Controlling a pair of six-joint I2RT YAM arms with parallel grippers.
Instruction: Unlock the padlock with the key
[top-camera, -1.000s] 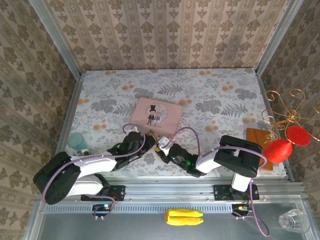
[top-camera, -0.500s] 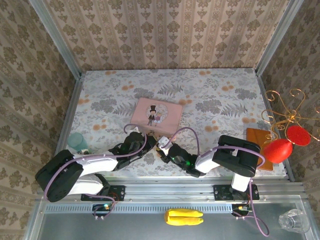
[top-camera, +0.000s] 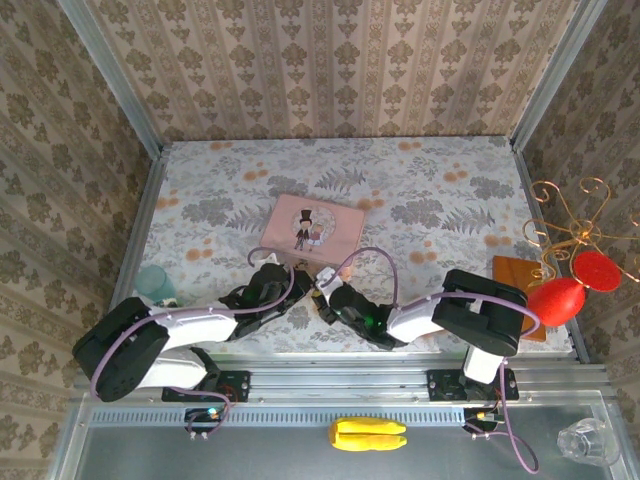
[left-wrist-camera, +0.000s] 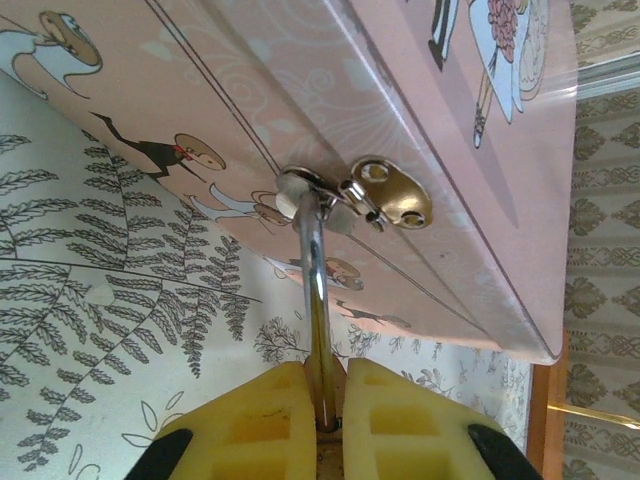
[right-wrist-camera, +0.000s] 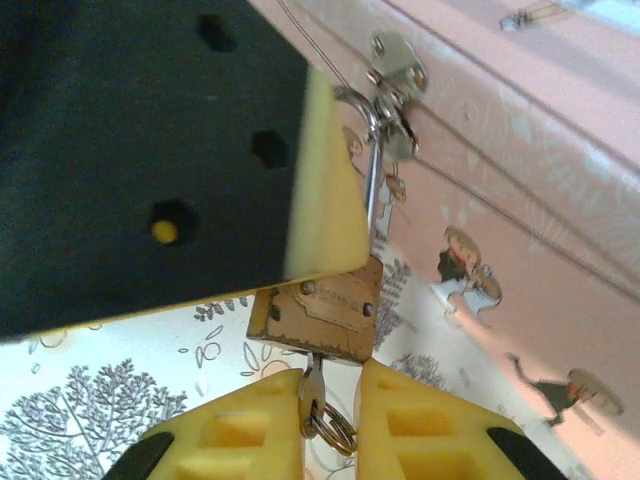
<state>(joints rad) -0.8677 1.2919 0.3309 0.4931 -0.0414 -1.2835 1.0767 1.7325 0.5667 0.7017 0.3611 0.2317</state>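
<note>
The brass padlock (right-wrist-camera: 320, 310) hangs by its silvery shackle (left-wrist-camera: 316, 290) from the hasp (left-wrist-camera: 390, 195) on the pink tin (top-camera: 315, 228). My left gripper (left-wrist-camera: 325, 378) is shut on the padlock's body, and its black and yellow finger (right-wrist-camera: 240, 150) covers the lock's upper part in the right wrist view. The thin grey key (right-wrist-camera: 313, 385) sits in the keyhole at the lock's underside, with its ring (right-wrist-camera: 338, 428) hanging below. My right gripper (right-wrist-camera: 330, 390) straddles the key with a narrow gap. The key lies against one pad, and the other pad stands off it. Both grippers meet at the tin's near side (top-camera: 312, 290).
A teal cup (top-camera: 155, 283) stands at the left edge. At the right are a brown board (top-camera: 512, 275) and red ornaments (top-camera: 556, 298) on a gold wire stand. A yellow object (top-camera: 368, 434) and a clear glass (top-camera: 588, 440) lie below the table's front rail.
My right arm has shifted slightly left and closer to the left gripper at the tin's front. The left arm has hardly moved.
</note>
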